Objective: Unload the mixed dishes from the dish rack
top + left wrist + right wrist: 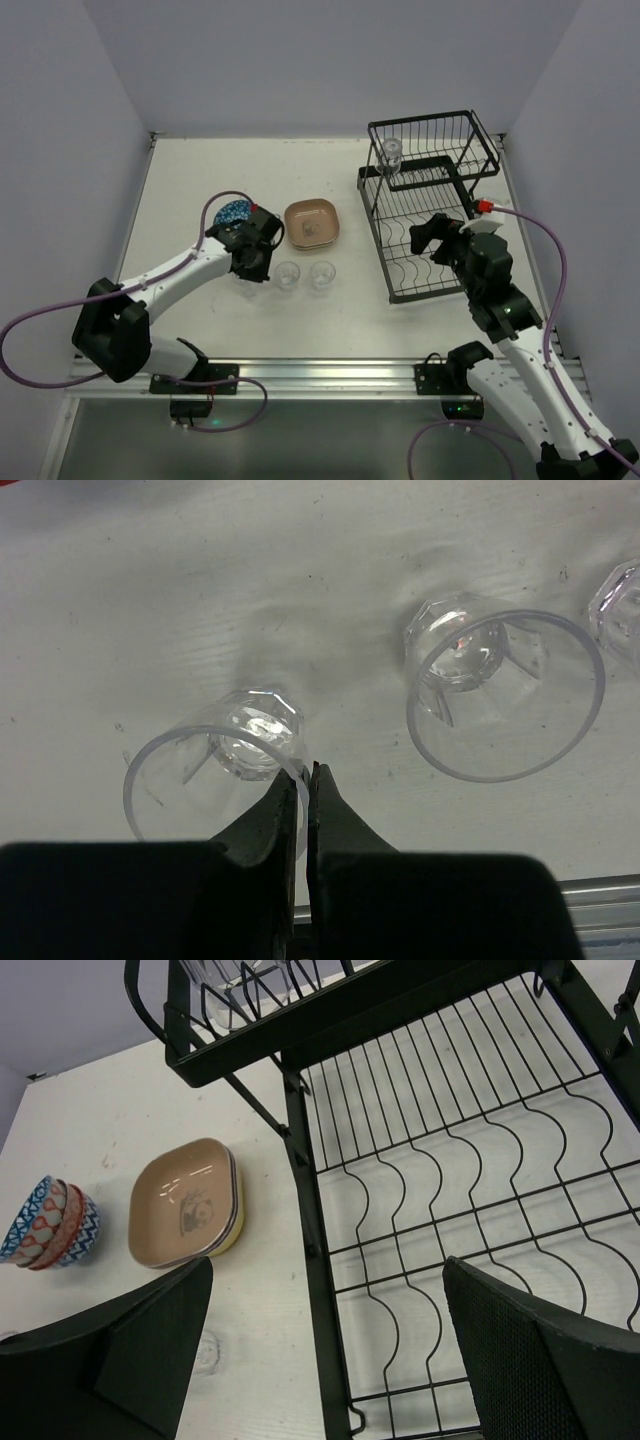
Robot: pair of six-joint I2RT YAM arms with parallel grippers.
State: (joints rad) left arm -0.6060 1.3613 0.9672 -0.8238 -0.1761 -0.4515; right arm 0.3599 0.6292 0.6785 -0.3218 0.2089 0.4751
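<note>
My left gripper (308, 772) is shut on the near rim of a clear glass cup (225, 765), whose wall is pinched between the fingers. I cannot tell whether the cup rests on the table. Two more glass cups (500, 690) (622, 600) stand upright to its right. From above, the left gripper (255, 268) hides the held cup, beside the other two cups (287, 276) (321, 274). My right gripper (440, 240) is open and empty over the front left edge of the dish rack (430, 130). One glass cup (392, 155) stands in the upper basket. The rack's lower tray (470, 1190) holds nothing.
Stacked rounded-square plates (312, 223), tan-brown on top, lie left of the rack. Stacked patterned bowls (233, 213) sit just behind the left wrist. The right wrist view shows the plates (185, 1203) and bowls (45, 1225) too. Walls close off the table's back and sides.
</note>
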